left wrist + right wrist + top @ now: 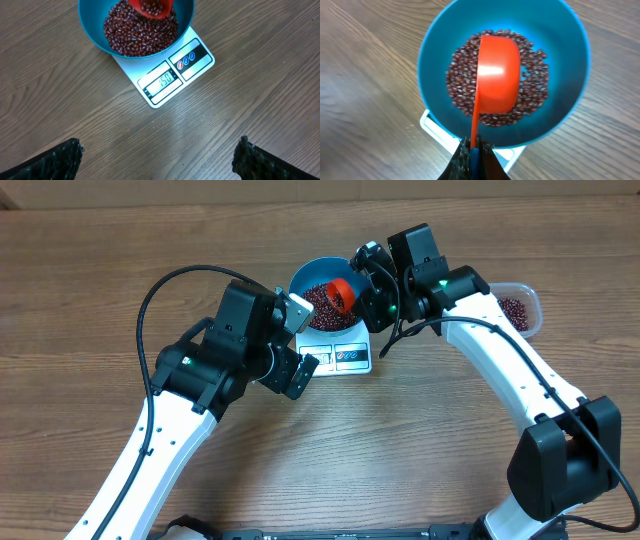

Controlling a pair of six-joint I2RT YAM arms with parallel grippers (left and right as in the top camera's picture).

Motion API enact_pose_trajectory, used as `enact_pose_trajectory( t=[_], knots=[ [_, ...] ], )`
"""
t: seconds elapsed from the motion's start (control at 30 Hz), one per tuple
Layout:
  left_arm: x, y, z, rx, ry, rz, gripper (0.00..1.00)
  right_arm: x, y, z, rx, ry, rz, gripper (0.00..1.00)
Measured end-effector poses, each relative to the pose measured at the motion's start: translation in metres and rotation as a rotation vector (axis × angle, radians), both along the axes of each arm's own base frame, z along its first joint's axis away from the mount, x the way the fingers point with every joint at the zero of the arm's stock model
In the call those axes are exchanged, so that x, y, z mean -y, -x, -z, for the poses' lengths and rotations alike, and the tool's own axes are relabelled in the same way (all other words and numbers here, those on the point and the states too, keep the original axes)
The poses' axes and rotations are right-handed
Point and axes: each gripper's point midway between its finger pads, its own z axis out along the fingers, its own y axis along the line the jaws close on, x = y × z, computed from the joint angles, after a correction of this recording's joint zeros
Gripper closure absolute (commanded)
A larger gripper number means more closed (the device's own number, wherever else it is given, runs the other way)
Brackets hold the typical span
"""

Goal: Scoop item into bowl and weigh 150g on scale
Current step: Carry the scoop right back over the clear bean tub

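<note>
Items seen at the bench [80, 270], wood-grain top, two arms reaching in:

1. Left fingers [50, 161]: released, spread wide, nothing between them. They hang above bare wood and touch nothing.

2. Scale [197, 62]: flat, white, lying on the bench ahead of the left fingers, out beyond the gap between the two tips. Its display [162, 80] faces those fingers at a slant and reads 150.

3. Bowl [92, 30]: bright blue, round, deep. It stands upright on the scale, on the far side of the display from the left fingers. It sits straight out in front of the right fingers, just below their tips.

4. Beans [135, 35]: small, dark red-brown, a loose heap covering the bowl's bottom, well under the rim.

5. Right fingers [472, 161]: clenched on the thin handle of the scoop, gripping its near end.

6. Scoop [497, 75]: orange-red plastic with a rounded cup, reaching away from the right fingers and held inside the bowl above the heap. The wrist view shows its smooth outer side. From the left wrist, a few beans show in the cup. Whether it touches the heap I cannot tell.

7. Tub [520, 308]: clear plastic, with more beans inside, on the bench behind the right fingers, beside that arm and well apart from the bowl.
</note>
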Motion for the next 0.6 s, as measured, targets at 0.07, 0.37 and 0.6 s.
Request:
enact_pose_trajectory(
  t=[0.07, 0.37, 0.6],
  knots=[
    [0.0, 0.0, 0.0, 0.0, 0.0, 0.0, 0.0, 0.0, 0.001, -0.002, -0.02, -0.04, -0.002, 0.97],
    [0.0, 0.0, 0.0, 0.0, 0.0, 0.0, 0.0, 0.032, -0.007, -0.03, -0.103, -0.303, 0.026, 0.96],
    [0.0, 0.0, 0.0, 0.0, 0.0, 0.0, 0.0, 0.083, 0.001, -0.085, -0.053, -0.427, 0.1, 0.96]
  ],
)
